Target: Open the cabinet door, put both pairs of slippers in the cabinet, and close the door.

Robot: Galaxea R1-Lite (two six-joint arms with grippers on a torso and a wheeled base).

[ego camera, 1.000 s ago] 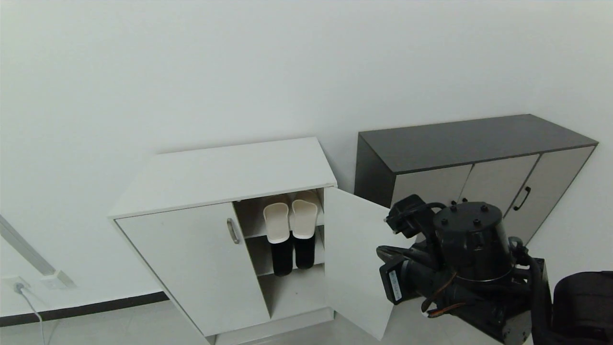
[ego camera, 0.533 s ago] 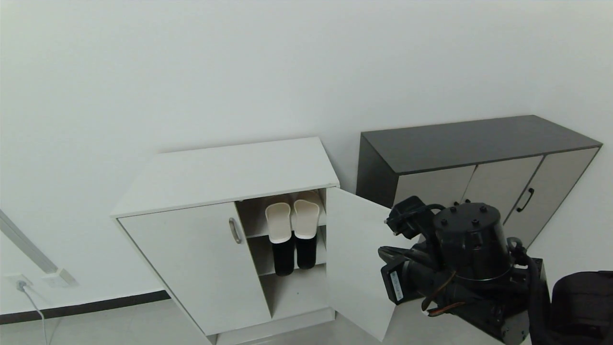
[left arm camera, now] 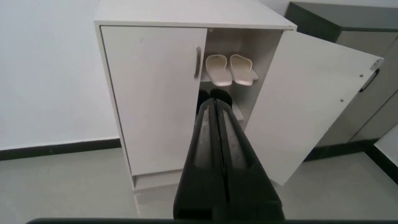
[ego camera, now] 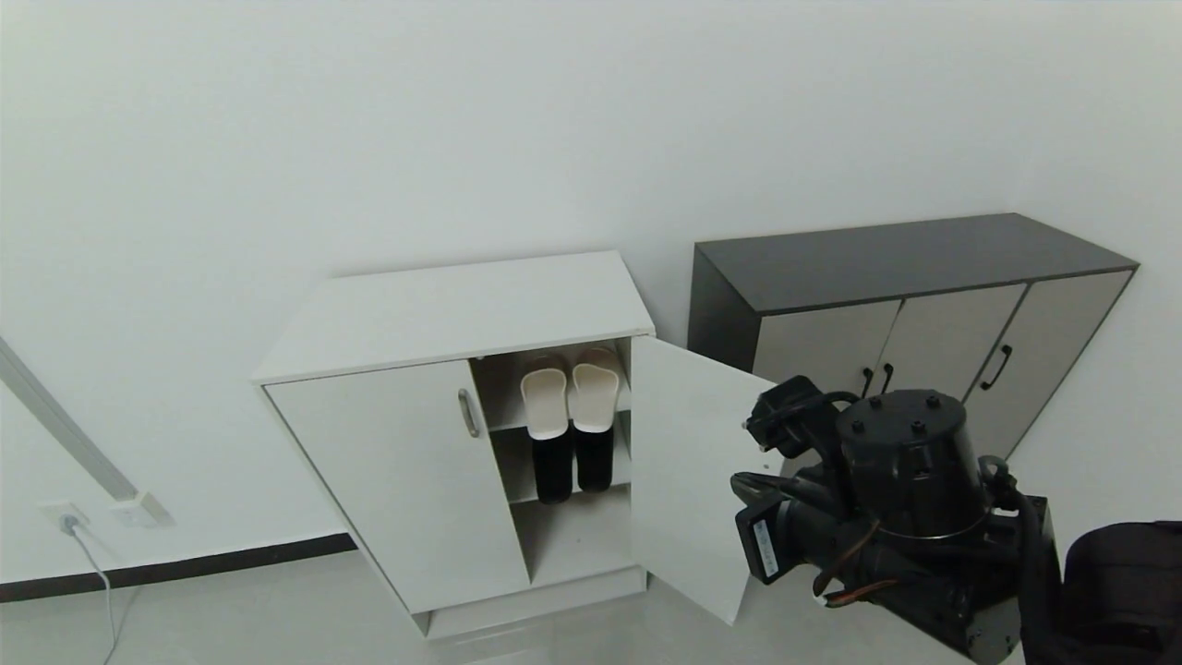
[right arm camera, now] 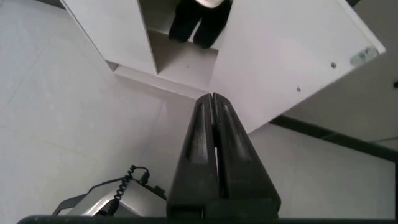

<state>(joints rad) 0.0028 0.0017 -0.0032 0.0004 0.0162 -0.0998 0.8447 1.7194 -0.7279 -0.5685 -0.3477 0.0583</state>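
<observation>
The white cabinet (ego camera: 462, 314) stands against the wall with its right door (ego camera: 688, 480) swung open and its left door (ego camera: 406, 480) closed. A white pair of slippers (ego camera: 568, 397) lies on the upper shelf and a black pair (ego camera: 572, 466) on the shelf below. My left gripper (left arm camera: 214, 102) is shut and empty, held in front of the cabinet and pointing at the black slippers (left arm camera: 219, 95). My right gripper (right arm camera: 213, 98) is also shut and empty. It hangs above the floor just before the open door (right arm camera: 280, 56).
A dark grey cabinet (ego camera: 905, 268) with handled doors stands to the right of the white one. A wall socket with a cable (ego camera: 65, 522) sits low on the left wall. A coiled cable (right arm camera: 127, 177) lies below the right gripper.
The whole head picture has shifted, so the camera moved: the cabinet now sits further right and slightly higher. The door, the slippers and the right arm look unchanged.
</observation>
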